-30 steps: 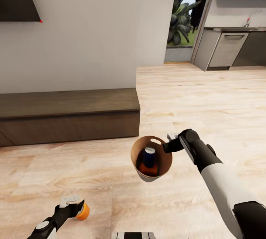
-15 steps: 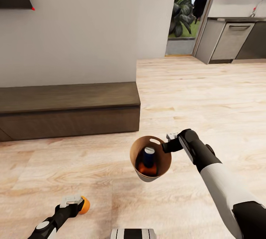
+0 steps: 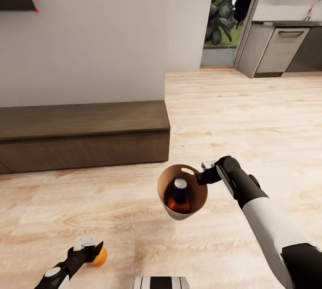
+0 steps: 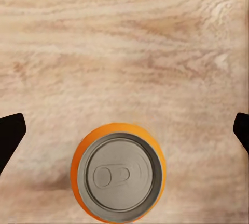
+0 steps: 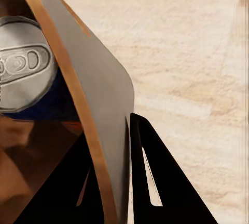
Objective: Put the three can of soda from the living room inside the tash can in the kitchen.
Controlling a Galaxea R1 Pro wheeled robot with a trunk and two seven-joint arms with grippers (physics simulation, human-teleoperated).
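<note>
Over the wooden floor, near the low wooden bench: bin in one gripper, last can under the other.

The right gripper [image 3: 206,172] is pinching the rim of the bin [image 3: 200,198], one finger inside the wall and one outside, and is carrying it above the floor [image 3: 250,119] with the blue can [image 3: 180,190] and an orange can [image 3: 179,205] lying inside. The left gripper [image 3: 88,247] is hanging spread wide over the third can [image 4: 118,179], which is standing upright on the boards, its fingertips well apart on either side and not touching it. Closing off-centre is the likely risk: one finger would nudge the round can, tipping it and sending it rolling. The thin rim hold is another; a swing of the arm could tilt the bin and spill both cans. The kitchen cabinets [image 3: 279,50] are showing well ahead.
</note>
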